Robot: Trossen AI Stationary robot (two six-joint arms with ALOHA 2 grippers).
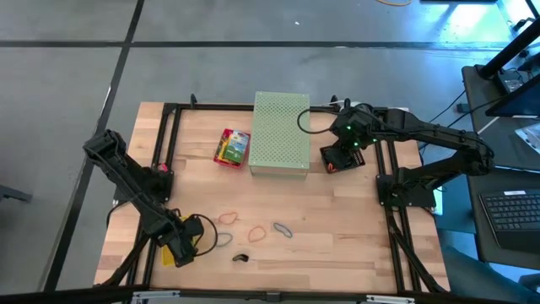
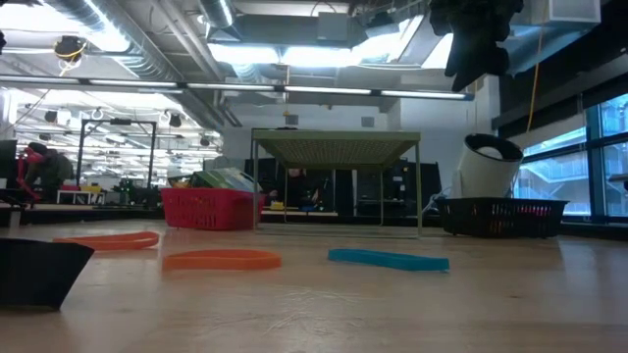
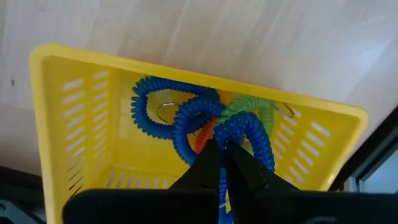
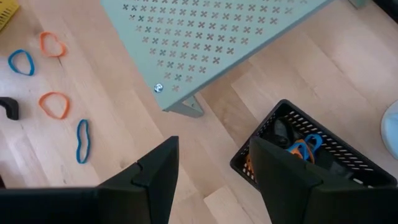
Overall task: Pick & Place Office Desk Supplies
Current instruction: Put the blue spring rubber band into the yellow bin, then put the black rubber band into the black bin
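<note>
- High view: the left gripper (image 1: 179, 246) sits at the near left corner of the wooden table (image 1: 354, 219), right over a small yellow basket (image 1: 171, 255) — a likely drop point for the loose supplies. The right gripper (image 1: 342, 152) hangs above a black basket (image 1: 336, 162) just beside the pale green perforated box (image 1: 281, 133). Between the arms, near the front edge, lie several rubber-band loops: two orange loops (image 1: 256, 231), two blue loops (image 1: 282, 229) and a black clip (image 1: 240, 257). A yellow-and-green card box (image 1: 232, 147) rests against the perforated box's other side.
- Low view: the orange loops (image 2: 222, 259) and a blue loop (image 2: 389, 259) lie flat and apart on the wood, with the perforated box (image 2: 337, 147) standing on legs well behind them.
- Left wrist view: the left fingers (image 3: 208, 168) are pressed together, their tips down among blue coiled cords (image 3: 186, 121) inside the yellow basket (image 3: 74, 112); whether they pinch a cord I cannot tell.
- Right wrist view: the right fingers (image 4: 155, 171) are spread wide with nothing between them, poised over the black basket (image 4: 298, 149), which already holds orange and blue bands — so I judge a release there, with the loops on the table not yet collected.
</note>
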